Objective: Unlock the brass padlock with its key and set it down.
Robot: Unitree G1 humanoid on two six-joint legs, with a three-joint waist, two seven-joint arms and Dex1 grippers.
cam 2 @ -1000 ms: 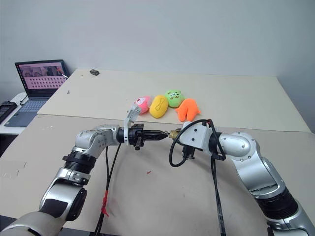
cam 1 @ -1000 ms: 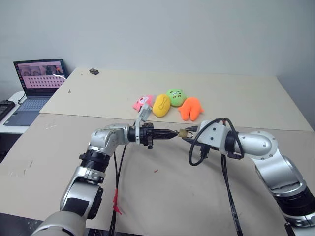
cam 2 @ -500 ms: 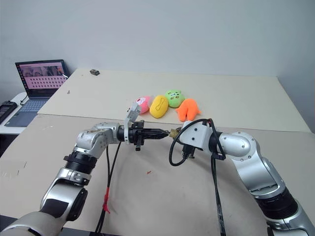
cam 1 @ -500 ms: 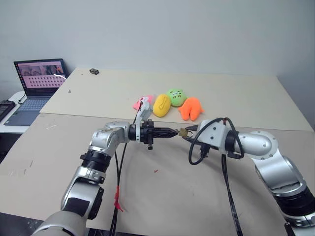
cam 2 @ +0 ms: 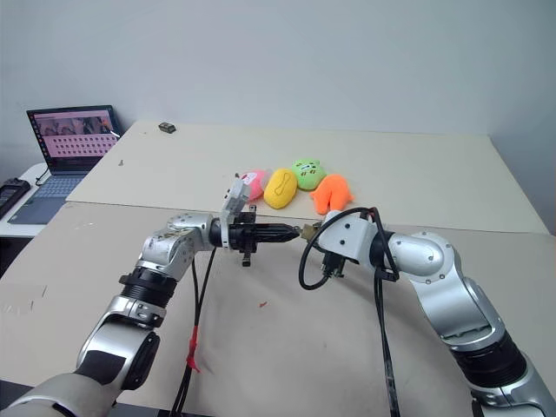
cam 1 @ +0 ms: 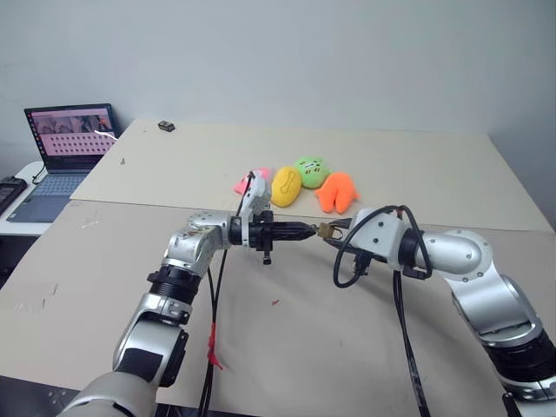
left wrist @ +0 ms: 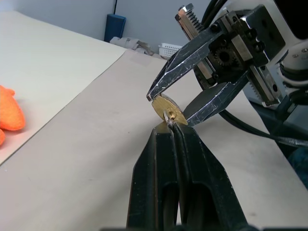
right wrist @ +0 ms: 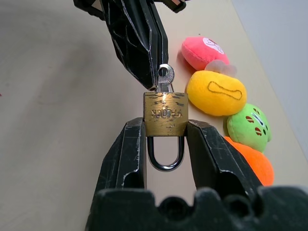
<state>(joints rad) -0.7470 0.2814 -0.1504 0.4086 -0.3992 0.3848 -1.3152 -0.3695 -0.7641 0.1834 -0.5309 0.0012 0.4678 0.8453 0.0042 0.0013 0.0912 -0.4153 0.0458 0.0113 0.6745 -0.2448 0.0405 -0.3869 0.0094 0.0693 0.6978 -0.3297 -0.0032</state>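
Clearly, right gripper (right wrist: 165, 127) clamps "YT-LOCK" brass padlock (right wrist: 165, 114); left gripper (left wrist: 172, 128) pinches key (right wrist: 165, 78).

text: stamped lettering reading roughly "YT-LOCK", first letters unsure | on: face of small squarish brass padlock (right wrist: 165, 114) with silvery shackle | place: padlock is held up in the right gripper, above the table | other: laptop screen (cam 1: 71, 136) content too small to read

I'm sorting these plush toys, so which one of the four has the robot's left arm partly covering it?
The pink plush toy, at the left end of the row. The left arm's wrist hides part of it, while the yellow, green and orange ones sit in full view.
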